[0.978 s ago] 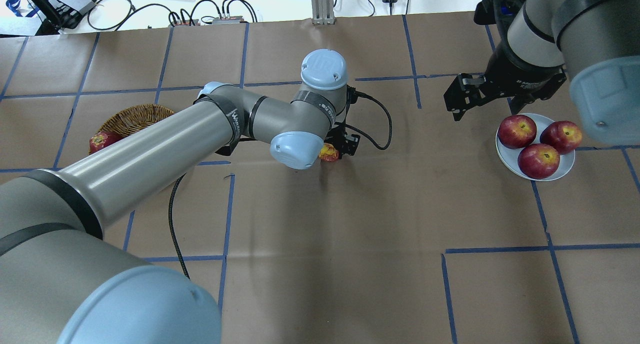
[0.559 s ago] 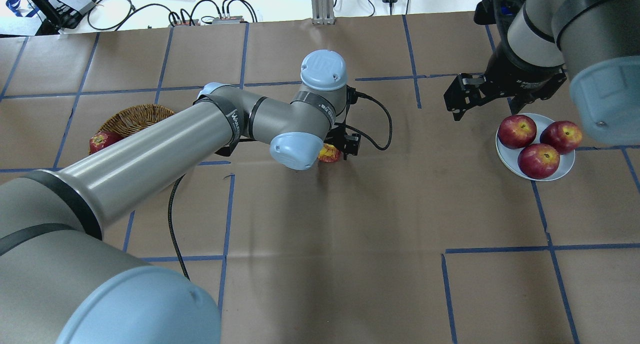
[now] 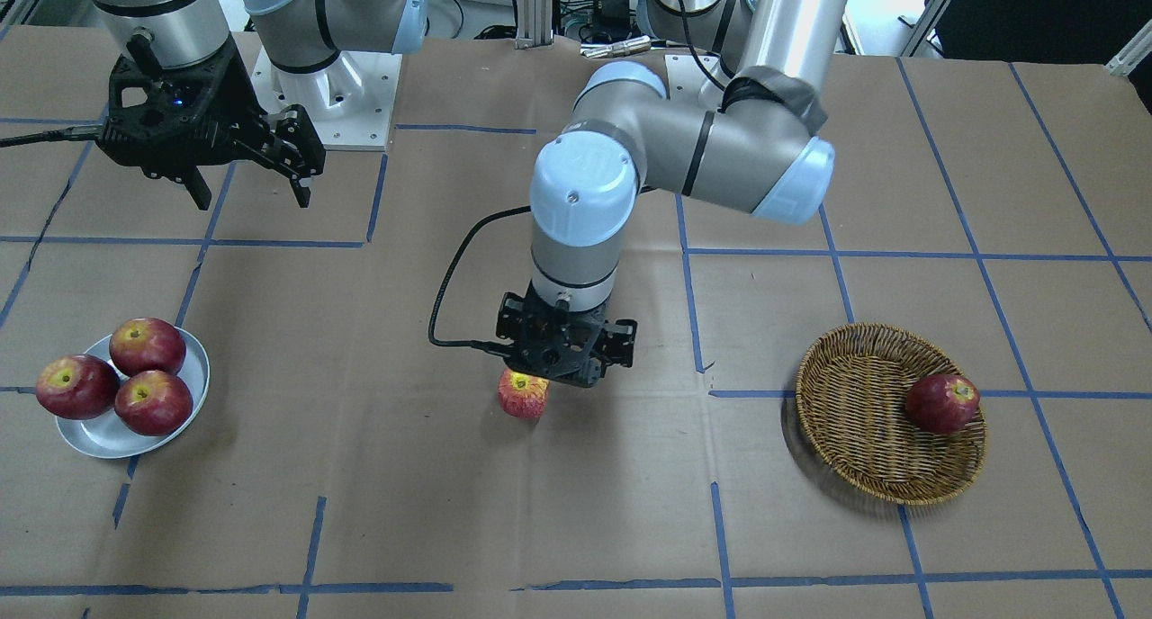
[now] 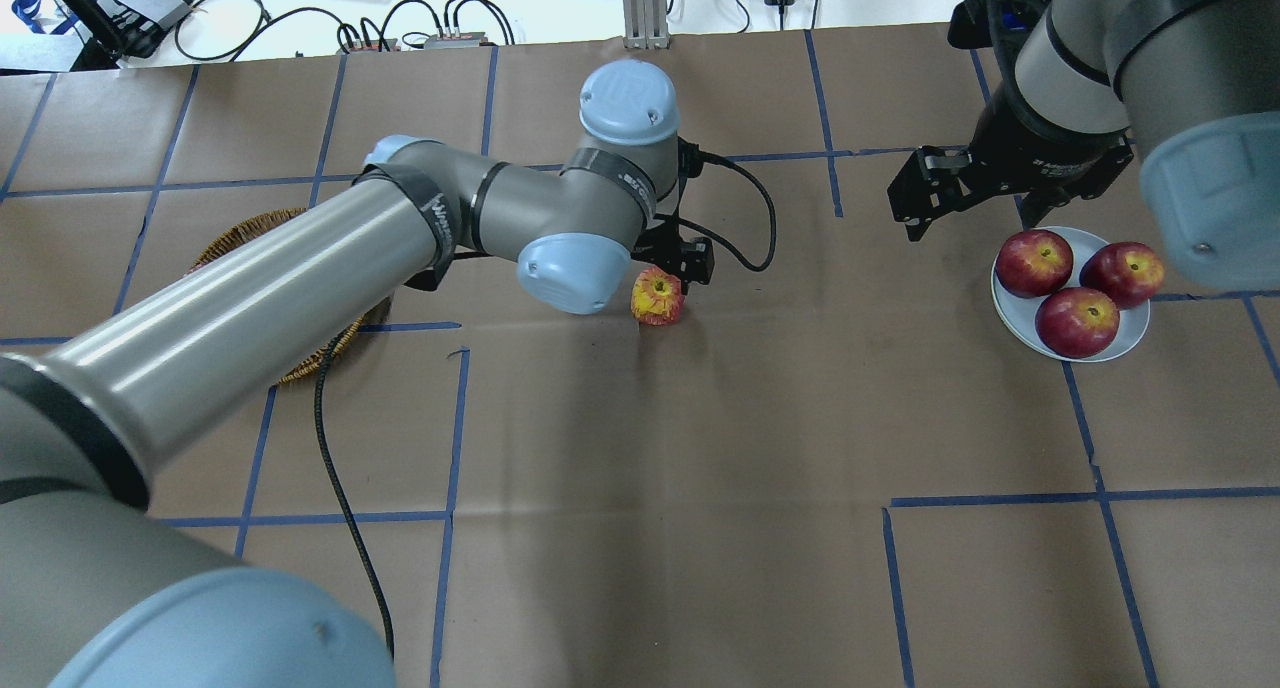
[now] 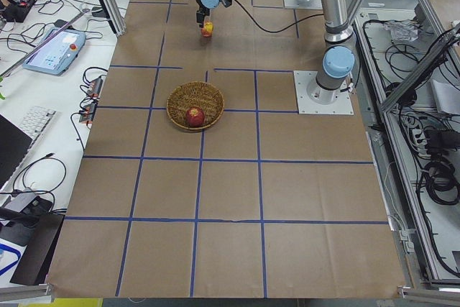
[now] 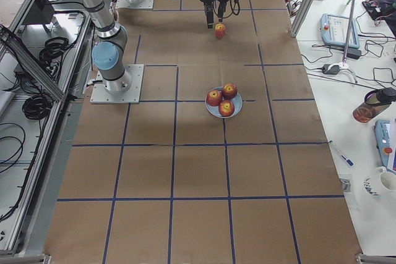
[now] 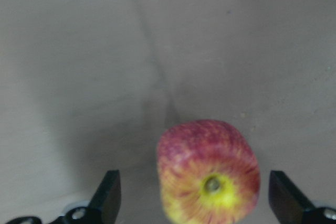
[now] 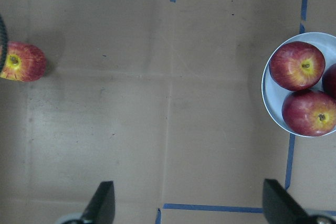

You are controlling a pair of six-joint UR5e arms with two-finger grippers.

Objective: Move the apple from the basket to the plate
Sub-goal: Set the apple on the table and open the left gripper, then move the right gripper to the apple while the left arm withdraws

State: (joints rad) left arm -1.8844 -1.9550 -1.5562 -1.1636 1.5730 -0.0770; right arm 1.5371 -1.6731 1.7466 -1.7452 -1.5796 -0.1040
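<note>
one apple [image 4: 657, 298] is resting on tabletop [image 4: 700, 468] | left hand [image 7: 195, 196] is hovering open astride | likely firm, slick; grip widest sides

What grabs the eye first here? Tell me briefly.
A streaked apple sits alone mid-table, just beneath the open left end effector. On the robot's right, a plate holds three dark apples. On its left, a basket holds one dark apple.
</note>
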